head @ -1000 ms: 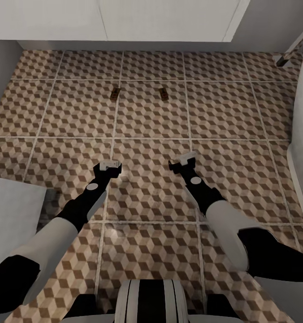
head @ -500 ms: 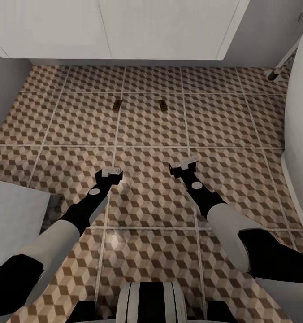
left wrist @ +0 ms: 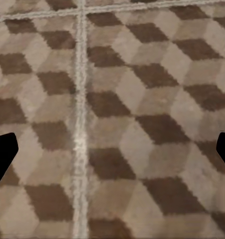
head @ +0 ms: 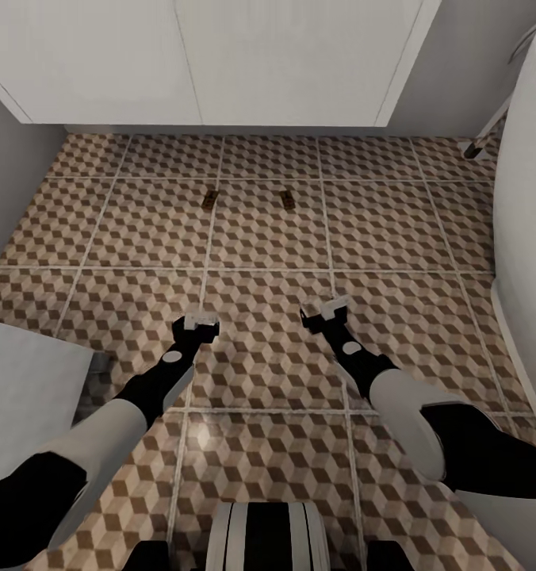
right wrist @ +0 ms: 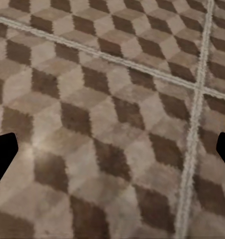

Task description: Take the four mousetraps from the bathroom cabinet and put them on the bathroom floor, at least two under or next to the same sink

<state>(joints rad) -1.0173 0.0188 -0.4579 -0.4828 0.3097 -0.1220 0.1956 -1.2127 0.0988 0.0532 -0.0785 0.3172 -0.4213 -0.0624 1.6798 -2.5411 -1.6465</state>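
Two traps lie on the floor point(head: 268, 365) — one point(head: 211, 198) left, one point(head: 288, 198) right, well apart, just before the white vanity point(head: 220, 63). They look light, stiff and thin (grip the board's long edges, clear of the wire). Left tool point(head: 200, 323) and right tool point(head: 325, 311) both hang spread wide, empty.

Even, soft light, a faint glare patch on the bathroom floor point(head: 201, 432), blurry, pixelated wrist views.
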